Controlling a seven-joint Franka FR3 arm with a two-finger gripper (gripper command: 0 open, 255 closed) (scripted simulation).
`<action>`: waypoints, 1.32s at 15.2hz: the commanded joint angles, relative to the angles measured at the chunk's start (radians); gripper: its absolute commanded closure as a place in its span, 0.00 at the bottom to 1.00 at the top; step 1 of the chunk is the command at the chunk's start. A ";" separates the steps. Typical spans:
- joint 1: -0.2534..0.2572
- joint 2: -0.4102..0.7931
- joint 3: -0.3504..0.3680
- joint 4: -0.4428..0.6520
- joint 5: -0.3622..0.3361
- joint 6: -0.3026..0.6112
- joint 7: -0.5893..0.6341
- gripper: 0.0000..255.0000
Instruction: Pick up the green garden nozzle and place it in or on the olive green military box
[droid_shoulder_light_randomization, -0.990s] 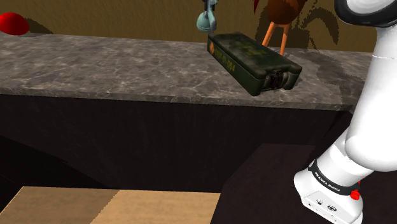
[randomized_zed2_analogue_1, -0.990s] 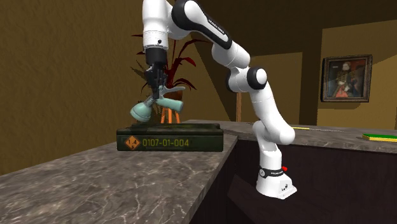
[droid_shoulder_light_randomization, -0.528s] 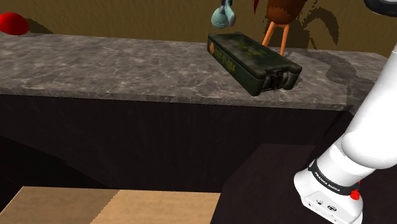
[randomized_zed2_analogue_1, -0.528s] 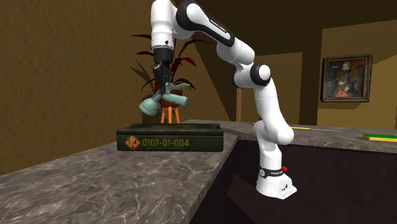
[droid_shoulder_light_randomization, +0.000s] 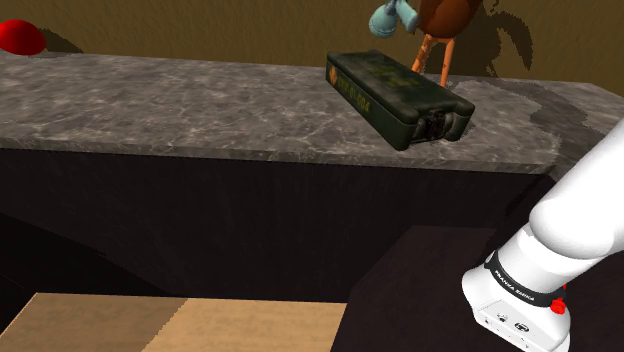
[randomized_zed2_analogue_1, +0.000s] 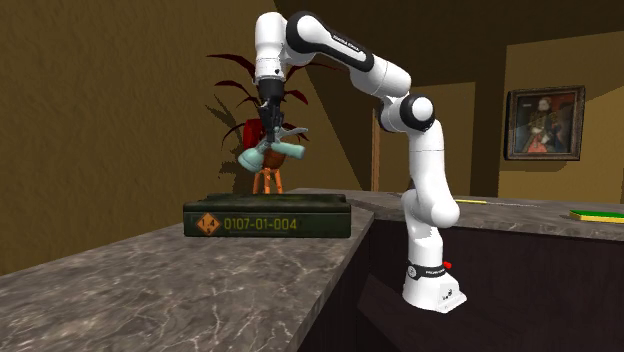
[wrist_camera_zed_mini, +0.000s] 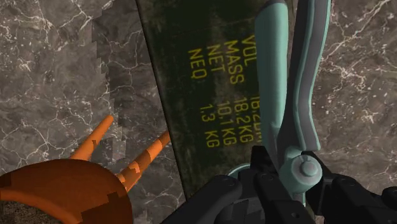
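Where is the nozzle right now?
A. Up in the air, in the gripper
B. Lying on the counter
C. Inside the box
A: the gripper is shut on the teal nozzle, which hangs in the air above the box, not touching it.

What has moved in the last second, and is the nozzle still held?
The claw carried the pale green nozzle toward the second exterior view's right, above the dark green box, keeping it clasped. The box stayed put on the stone counter.
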 joint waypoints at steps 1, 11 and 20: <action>-0.021 -0.027 -0.018 -0.024 0.004 -0.003 -0.039 1.00; -0.024 -0.111 -0.022 -0.273 0.012 0.163 -0.043 1.00; -0.025 -0.156 -0.024 -0.457 0.016 0.302 -0.044 1.00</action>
